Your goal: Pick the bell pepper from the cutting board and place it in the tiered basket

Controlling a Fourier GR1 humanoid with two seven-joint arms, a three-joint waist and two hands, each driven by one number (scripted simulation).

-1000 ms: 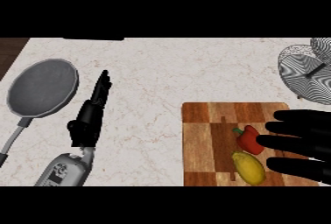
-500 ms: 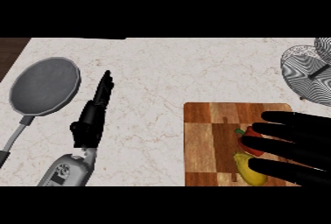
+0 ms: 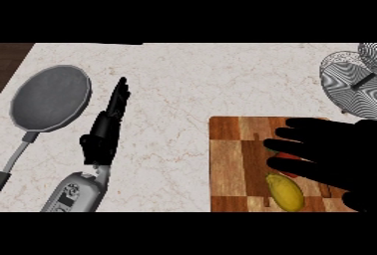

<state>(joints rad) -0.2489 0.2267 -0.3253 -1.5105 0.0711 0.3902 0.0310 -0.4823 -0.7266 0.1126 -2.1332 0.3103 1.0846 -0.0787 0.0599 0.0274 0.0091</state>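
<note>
The red bell pepper (image 3: pixel 293 174) lies on the wooden cutting board (image 3: pixel 236 164) at the lower right, almost wholly hidden; only red slivers show between dark fingers. My right hand (image 3: pixel 331 154) is spread over it, fingers (image 3: pixel 294 133) stretched to the left and thumb below; I cannot tell whether they touch it. The striped wire tiered basket (image 3: pixel 352 82) stands at the far right, beyond the board. My left hand (image 3: pixel 109 122) rests open on the counter at the left, fingers straight and pointing away.
A yellow fruit (image 3: pixel 285 192) lies on the board just in front of the pepper, by my right hand. A grey frying pan (image 3: pixel 48 97) with its handle toward me sits at the far left. Marble counter (image 3: pixel 191 89) stretches between the hands.
My right hand has moved left and away from me over the pepper, which showed between the fingers before and is now nearly covered. The left hand has barely shifted.
</note>
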